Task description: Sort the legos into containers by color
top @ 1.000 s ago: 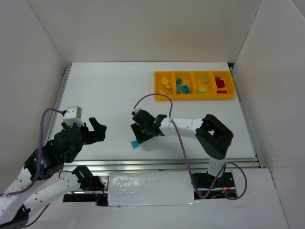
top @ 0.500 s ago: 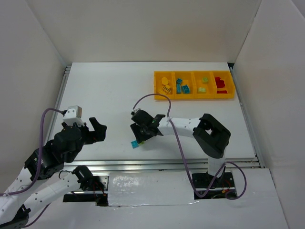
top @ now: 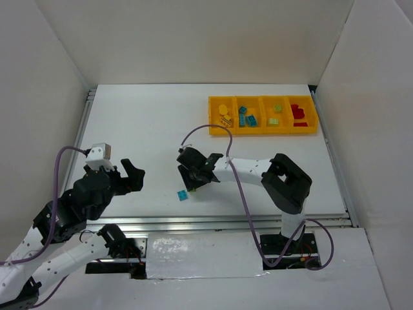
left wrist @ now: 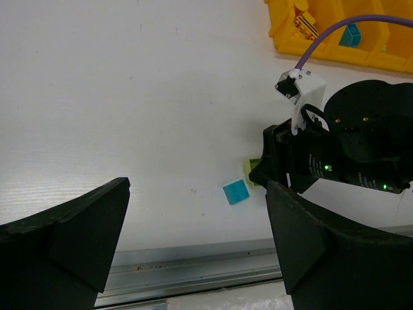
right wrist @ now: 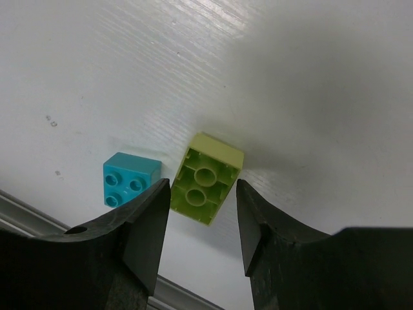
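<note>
While my right gripper (right wrist: 202, 194) stands narrow around the light green brick (right wrist: 206, 173) on the table (right wrist: 290, 77), whether gripping I cannot tell, the brick lies studs-down, its long axis along my fingers (right wrist: 145, 236).

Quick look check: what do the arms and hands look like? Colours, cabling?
Left arm and right arm: white links, black joint housings. Left hand and right hand: black, with broad wedge-shaped fingers. Purple cable loops along each arm; small white camera block at the wrist.

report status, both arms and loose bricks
Left end effector open, empty. Right end effector open, jaws straddling light green brick on table. Teal brick close beside, outside the jaws.
</note>
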### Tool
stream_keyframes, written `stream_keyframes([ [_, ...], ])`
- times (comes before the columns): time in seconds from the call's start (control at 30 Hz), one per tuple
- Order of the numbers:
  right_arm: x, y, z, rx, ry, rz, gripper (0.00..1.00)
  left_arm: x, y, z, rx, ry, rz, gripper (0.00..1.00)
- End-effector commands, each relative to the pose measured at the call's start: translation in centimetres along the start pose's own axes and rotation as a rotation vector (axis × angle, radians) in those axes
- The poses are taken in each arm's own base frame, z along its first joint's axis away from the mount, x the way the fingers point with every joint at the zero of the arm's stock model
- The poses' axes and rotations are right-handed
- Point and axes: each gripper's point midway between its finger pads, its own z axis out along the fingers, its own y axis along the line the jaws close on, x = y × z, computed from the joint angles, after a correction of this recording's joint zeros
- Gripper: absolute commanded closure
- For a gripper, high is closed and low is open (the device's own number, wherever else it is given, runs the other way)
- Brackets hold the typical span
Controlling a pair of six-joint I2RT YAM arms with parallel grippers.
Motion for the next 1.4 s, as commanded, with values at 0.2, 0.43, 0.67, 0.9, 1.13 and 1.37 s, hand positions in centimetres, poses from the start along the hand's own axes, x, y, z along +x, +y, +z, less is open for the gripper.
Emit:
stream_keyframes([
  [0.2, -0.6, -0.6, -0.4, 0.058, -0.008, 0.068, 0.35, -0.7, -0.5, 0.1, 0.020, -0.028, 0.003, 0.01],
  [0.43, -1.8, -0.4, -1.7, 0.053, -0.046, 0.094, 0.30, -0.7, -0.5, 0.1, 0.023, -0.027, 0.004, 0.00],
  [0.67, -1.4, -0.5, -0.2, 0.081, -0.010, 0.077, 0.36, -0.7, -0.5, 0.0, 0.025, -0.030, 0.001, 0.01],
  [0.9, -1.2, -0.6, 0.9, 0.097, 0.005, 0.075, 0.42, -0.7, -0.5, 0.0, 0.026, -0.031, 0.001, 0.01],
  [1.13, -0.9, -1.2, 1.3, 0.130, 0.015, 0.074, 0.56, -0.8, -0.5, 0.0, 0.027, -0.033, 0.001, 0.00],
  [1.37, -2.7, -1.8, -0.6, 0.127, -0.043, 0.088, 1.00, -0.8, -0.4, -0.1, 0.029, -0.035, -0.003, 0.00],
])
